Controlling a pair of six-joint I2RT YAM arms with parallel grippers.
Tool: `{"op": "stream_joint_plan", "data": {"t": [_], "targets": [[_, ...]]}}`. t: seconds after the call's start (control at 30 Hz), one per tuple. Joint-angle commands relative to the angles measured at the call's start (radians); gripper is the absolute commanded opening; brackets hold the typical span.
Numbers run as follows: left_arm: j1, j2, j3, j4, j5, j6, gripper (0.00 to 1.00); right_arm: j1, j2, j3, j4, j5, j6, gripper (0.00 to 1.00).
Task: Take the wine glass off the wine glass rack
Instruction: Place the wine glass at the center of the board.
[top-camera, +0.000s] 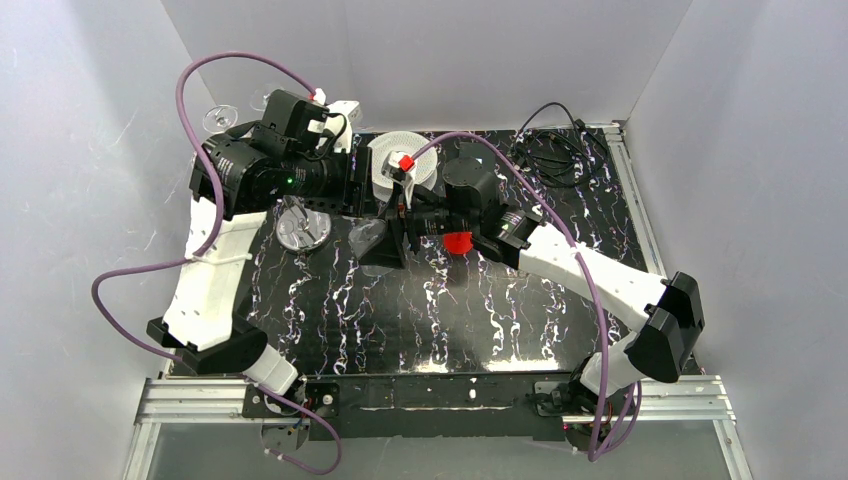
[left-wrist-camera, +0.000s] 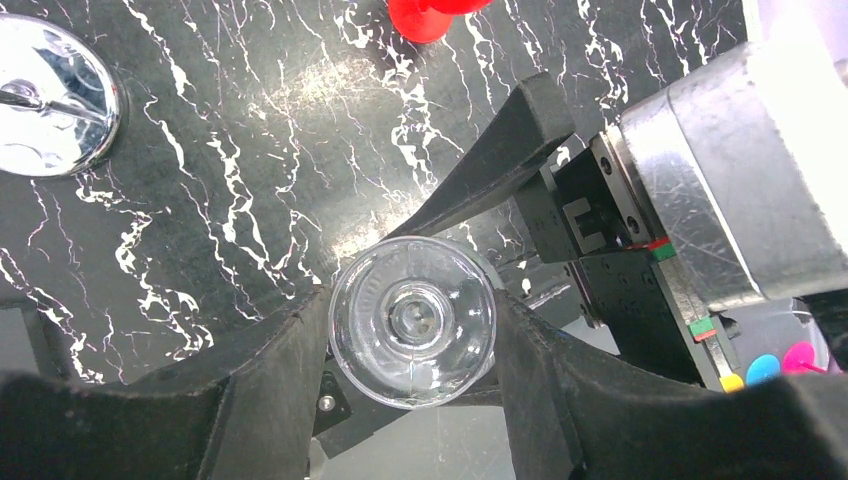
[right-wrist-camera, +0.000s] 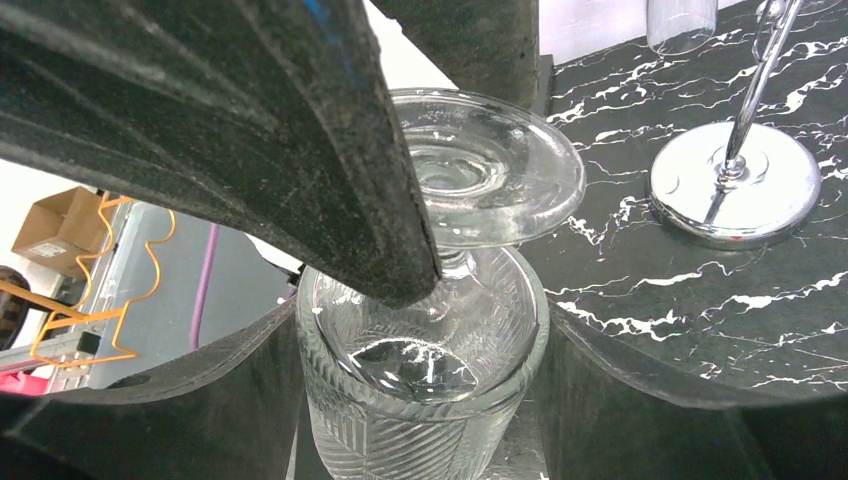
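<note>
The black marbled table (top-camera: 420, 320) carried everything. The left arm (top-camera: 215, 270) rose along the left wall and bent right at the far side; the right arm (top-camera: 600, 280) reached from the near right corner toward the middle, so the 2 sets of jaws met just right of the wine glass rack (top-camera: 300, 228). The rack's shiny round base stood on the table at the far left, its wire stem rising under the left arm. Other clear glasses (top-camera: 216, 118) showed at the far left by the wall. A white ribbed spool (top-camera: 400, 165) sat behind the meeting point, and a small red object (top-camera: 458, 243) lay just right of it.

The wine glass (left-wrist-camera: 412, 320) was off the rack – near the base, apart from it, inverted with its foot up and ribbed bowl down. Whether its rim touched the table could not be told.

The right jaws held the bowl, their fingers (right-wrist-camera: 640, 400) against it on both sides. The left jaws stood narrow, 1 of their fingers (left-wrist-camera: 270, 390) on either side of the foot and right at its outline – whether they pressed on the glass could not be told.
</note>
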Motion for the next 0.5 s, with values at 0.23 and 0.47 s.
{"op": "stream_joint_plan", "data": {"t": [0.23, 0.47], "targets": [[-0.005, -0.051, 0.014, -0.398, 0.002, -0.016, 0.77, 0.016, 0.004, 0.058, 0.023, -0.071, 0.065, 0.01], [-0.005, -0.059, 0.018, -0.379, -0.019, -0.018, 0.98, 0.016, 0.000, 0.044, 0.038, -0.098, 0.094, 0.01]]}}
